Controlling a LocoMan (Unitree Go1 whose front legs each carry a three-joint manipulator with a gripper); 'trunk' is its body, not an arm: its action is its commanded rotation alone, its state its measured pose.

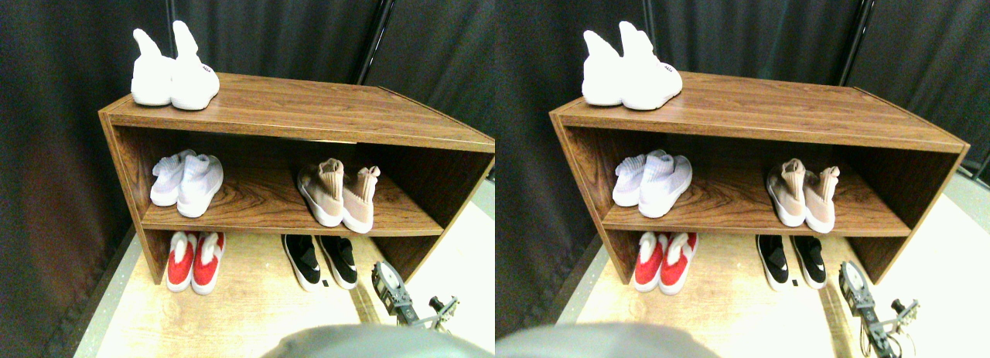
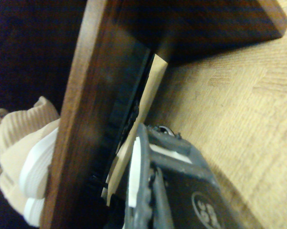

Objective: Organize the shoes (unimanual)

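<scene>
Jaws of the right gripper (image 1: pixel 402 292) cannot be told as released or clenched; nothing is sitting between them, and the dark frame is hovering low over the pale wood-grain floor (image 1: pixel 247 311), just right of the low black pair (image 1: pixel 319 260). Those black shoes with white marks are lying on the floor under the shelf, long axes running near to far, toes pointing toward the robot. Left of them, a red pair with white fuzzy tops (image 1: pixel 195 260) is resting the same way. On the middle board of the brown wooden shoe rack (image 1: pixel 309 110), the tan-beige knit pair (image 1: pixel 339 194) is standing at the right, ribbed collars upright, white-soled toes facing far-left. A white knit pair (image 1: pixel 188 182) is sitting at the left. Another white high-collared pair (image 1: pixel 173 72) is standing on the rack's top at its far left.
</scene>
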